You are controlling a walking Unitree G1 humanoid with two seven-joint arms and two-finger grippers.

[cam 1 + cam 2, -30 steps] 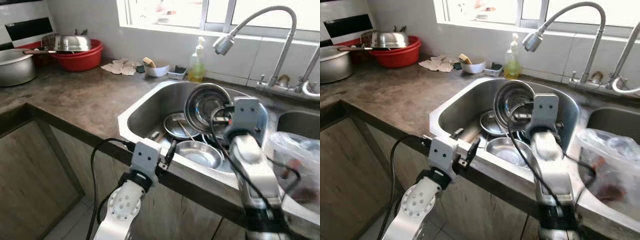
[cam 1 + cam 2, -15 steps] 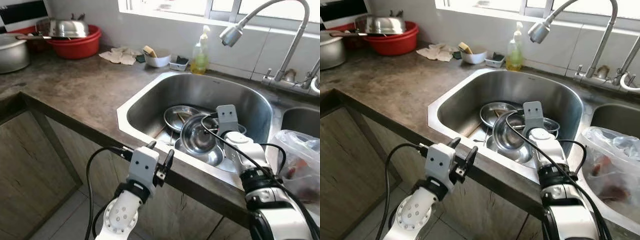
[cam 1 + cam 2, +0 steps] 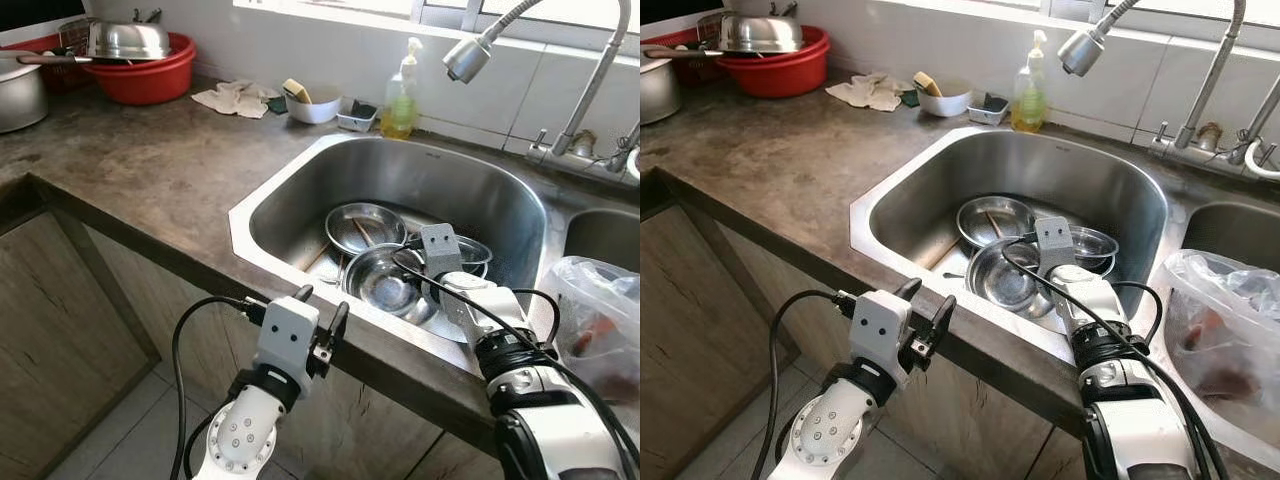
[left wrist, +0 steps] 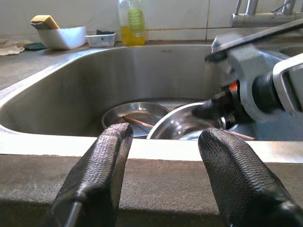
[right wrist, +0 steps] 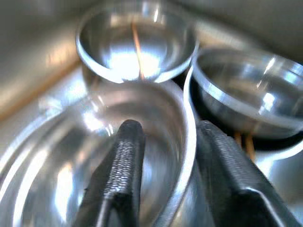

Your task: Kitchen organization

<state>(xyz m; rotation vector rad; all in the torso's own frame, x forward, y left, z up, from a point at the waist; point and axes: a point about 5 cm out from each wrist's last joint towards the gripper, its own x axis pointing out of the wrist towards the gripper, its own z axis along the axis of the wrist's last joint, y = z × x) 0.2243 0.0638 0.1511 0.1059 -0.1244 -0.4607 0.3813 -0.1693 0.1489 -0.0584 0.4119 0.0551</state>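
Fingers (image 5: pixel 125 161) of the right gripper (image 5: pixel 163 165) straddle the rim of a steel bowl (image 3: pixel 380 282) — one finger inside the bowl, the other outside, the rim running between them. They appear open around that rim, though the right wrist view is blurred and the exact contact is hard to confirm.

The bowl sits low in the sink (image 3: pixel 300 175), tilted slightly, resting on the other dishes there: a shallow steel dish (image 3: pixel 362 226) with a chopstick (image 4: pixel 135 121) lying in it toward the back, and a second bowl (image 5: pixel 251 94) just beside the straddled one.

Governing relation: the straddled rim is on the bowl's right side, with the bowl body extending to the left from the fingers. Any lift should therefore carry the weight as a cantilever off the pinch; expect the bowl to swing or slip if the grip is light.

The left gripper (image 3: pixel 318 320) hangs outside the sink, in front of the counter edge (image 3: pixel 180 265), fingers spread and holding nothing. The right arm is the nearer one — it is already on the work.
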